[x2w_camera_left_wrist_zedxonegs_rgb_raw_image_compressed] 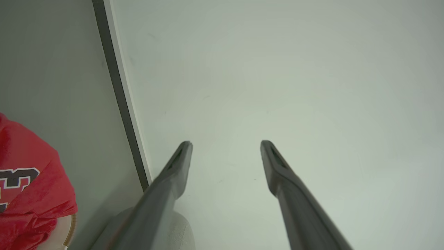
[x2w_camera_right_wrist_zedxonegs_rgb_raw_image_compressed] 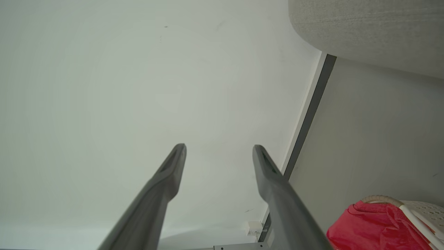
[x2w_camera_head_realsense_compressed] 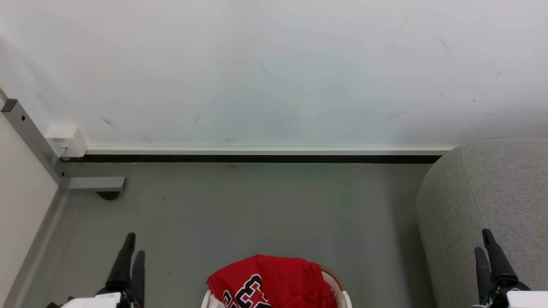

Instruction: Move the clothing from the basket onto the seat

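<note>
I held both jaws released and empty either side of the basket (x2w_camera_head_realsense_compressed: 341, 295), ready for the clothing (x2w_camera_head_realsense_compressed: 274, 280) heaped in it, the seat (x2w_camera_head_realsense_compressed: 492, 192) at right.

The clothing (x2w_camera_head_realsense_compressed: 274, 278) is soft red cloth; the basket (x2w_camera_right_wrist_zedxonegs_rgb_raw_image_compressed: 428, 210) is white perforated plastic; the seat (x2w_camera_head_realsense_compressed: 492, 192) has matt, coarse grey fabric; the floor (x2w_camera_head_realsense_compressed: 257, 205) is smooth.

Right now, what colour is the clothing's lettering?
Black, outlined white, on the red clothing; head view shows it best.

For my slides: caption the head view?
Red jersey heaped in the basket, grey seat at right; left fingers and right fingers open, empty.
</note>
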### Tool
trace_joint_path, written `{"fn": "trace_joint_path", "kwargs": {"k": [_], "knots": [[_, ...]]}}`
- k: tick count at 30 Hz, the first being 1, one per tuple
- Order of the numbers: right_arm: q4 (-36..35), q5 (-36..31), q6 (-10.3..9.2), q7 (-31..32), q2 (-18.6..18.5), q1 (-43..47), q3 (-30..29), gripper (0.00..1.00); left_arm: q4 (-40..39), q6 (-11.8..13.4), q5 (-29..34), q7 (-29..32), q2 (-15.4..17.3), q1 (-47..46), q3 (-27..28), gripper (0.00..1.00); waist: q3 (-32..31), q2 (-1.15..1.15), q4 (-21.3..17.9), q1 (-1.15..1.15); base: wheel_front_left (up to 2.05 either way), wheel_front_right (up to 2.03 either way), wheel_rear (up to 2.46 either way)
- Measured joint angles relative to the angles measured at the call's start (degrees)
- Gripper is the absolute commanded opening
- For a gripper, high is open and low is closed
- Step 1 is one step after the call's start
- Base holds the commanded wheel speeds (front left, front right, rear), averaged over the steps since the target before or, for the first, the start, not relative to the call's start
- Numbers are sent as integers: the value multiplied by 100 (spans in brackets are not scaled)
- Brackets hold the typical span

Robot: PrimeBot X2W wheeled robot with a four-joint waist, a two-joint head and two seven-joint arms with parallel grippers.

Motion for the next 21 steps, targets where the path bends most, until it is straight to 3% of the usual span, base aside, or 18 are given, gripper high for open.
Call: {"fn": "trace_joint_path", "kwargs": {"k": [11,21], "knots": [[-225,-441,0,-345,-115,-5,345,100,-235,0,672,-304,1,-1,-30,100,-4,0,-42,0,0,0,0],[-461,-1351,0,-587,-165,-9,579,100,-539,103,2113,-547,3,25,-162,100,-28,0,-90,0,0,0,0]]}}
